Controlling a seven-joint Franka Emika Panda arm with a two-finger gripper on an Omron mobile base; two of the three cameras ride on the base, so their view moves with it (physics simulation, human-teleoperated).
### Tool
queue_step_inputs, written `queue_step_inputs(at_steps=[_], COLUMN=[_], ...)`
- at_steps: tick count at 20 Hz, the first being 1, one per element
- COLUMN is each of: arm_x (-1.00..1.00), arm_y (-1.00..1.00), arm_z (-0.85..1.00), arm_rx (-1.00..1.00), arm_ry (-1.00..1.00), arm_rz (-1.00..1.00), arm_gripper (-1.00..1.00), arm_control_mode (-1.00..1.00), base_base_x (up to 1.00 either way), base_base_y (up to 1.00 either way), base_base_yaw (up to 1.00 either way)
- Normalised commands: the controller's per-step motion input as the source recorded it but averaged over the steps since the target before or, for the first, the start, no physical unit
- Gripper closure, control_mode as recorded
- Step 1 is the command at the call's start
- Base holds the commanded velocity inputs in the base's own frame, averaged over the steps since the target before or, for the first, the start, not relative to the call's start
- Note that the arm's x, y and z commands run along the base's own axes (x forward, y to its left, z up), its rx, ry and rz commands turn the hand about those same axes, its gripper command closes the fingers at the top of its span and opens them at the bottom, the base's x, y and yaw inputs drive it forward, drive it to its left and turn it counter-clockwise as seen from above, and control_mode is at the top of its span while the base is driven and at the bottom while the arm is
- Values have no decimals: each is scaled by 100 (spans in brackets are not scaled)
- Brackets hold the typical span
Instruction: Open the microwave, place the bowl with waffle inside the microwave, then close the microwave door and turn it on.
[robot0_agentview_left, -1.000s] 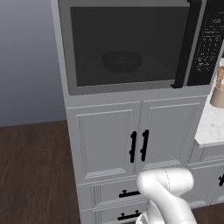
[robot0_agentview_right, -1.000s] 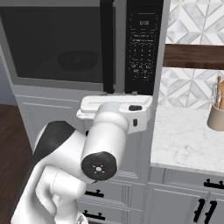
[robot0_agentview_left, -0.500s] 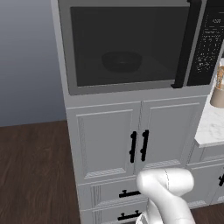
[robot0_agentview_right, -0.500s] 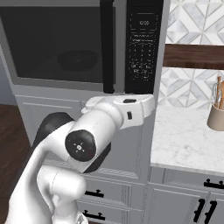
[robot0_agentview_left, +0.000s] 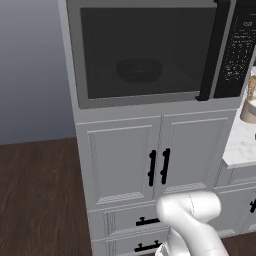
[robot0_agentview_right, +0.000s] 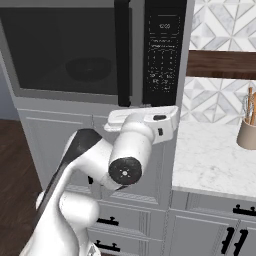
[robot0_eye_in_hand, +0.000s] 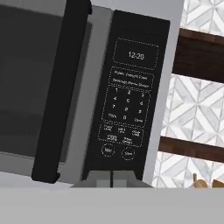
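The microwave (robot0_agentview_left: 145, 101) sits built in above grey cabinets, and the microwave door (robot0_agentview_left: 100, 55) is closed, its black bar handle (robot0_agentview_left: 212, 50) upright at the door's right edge. Through the tinted window the black bowl (robot0_agentview_left: 139, 70) stands inside on the turntable, also dim in the right base view (robot0_agentview_right: 89, 68). The waffle is hidden in the bowl behind the dark glass. My gripper (robot0_eye_in_hand: 111, 177) is shut with nothing in it, just below and in front of the black keypad (robot0_eye_in_hand: 127, 100). The white hand (robot0_agentview_right: 142, 116) sits under the keypad panel (robot0_agentview_right: 162, 55).
Grey cabinet doors with short black handles (robot0_agentview_left: 159, 167) and drawers lie below the microwave. To the right a marble counter (robot0_agentview_right: 210, 160) carries a beige utensil holder (robot0_agentview_right: 247, 132), with a wooden shelf (robot0_agentview_right: 222, 64) and patterned tiles behind. Dark wood floor (robot0_agentview_left: 35, 200) lies at left.
The jaws have closed. The forearm and wrist have rolled while the hand stayed under the keypad. Microwave, door and bowl have not moved.
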Motion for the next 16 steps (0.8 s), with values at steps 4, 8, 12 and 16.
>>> queue_step_inputs(at_steps=[4, 8, 12, 16], arm_x=[40, 32, 49, 45], arm_y=[-23, -12, 0, 0], arm_z=[10, 0, -9, -1], arm_rx=[-1, -1, 0, 0], arm_ry=[0, 0, 0, 0], arm_rz=[34, 10, 0, 0], arm_gripper=[100, 100, 100, 100], arm_control_mode=[-100, -100, -100, -100], base_base_x=[0, 0, 0, 0], base_base_y=[0, 0, 0, 0], base_base_yaw=[0, 0, 0, 0])
